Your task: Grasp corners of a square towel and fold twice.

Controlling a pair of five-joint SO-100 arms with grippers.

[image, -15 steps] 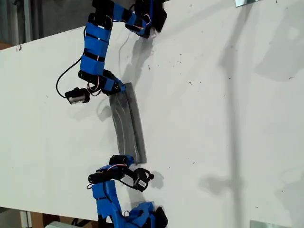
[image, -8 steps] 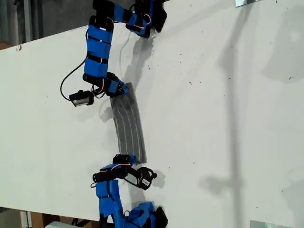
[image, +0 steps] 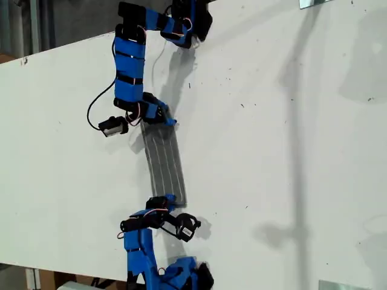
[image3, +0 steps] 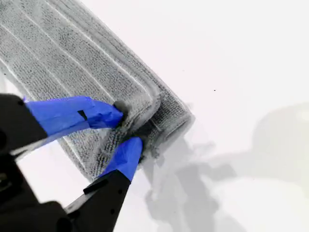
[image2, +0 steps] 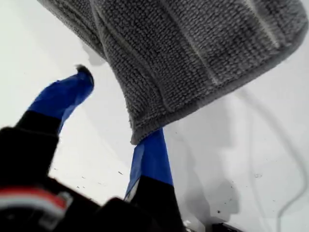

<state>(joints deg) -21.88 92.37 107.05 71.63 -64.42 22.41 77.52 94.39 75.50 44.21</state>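
**Folding the strip: secure both ends before lifting**

Your second claw (image3: 128,128) is clamped on a layered corner (image3: 147,118) of the towel (image3: 63,53); grip it firmly. Your first claw (image2: 117,104) stands wide, the towel's hem draped over one finger only, so close it before you lift. The towel lies as a narrow strip on the surface (image: 272,151), between the two arms

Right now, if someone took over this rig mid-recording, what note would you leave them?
My first gripper: open, with a corner of the towel draped over one finger.
My second gripper: shut on the towel's layered edge.
Towel: a narrow strip flat on the table, stretched between the two arms.
Done: it looks folded at least once, since stacked layers show at my second gripper.
Left: probably the second fold, end to end.
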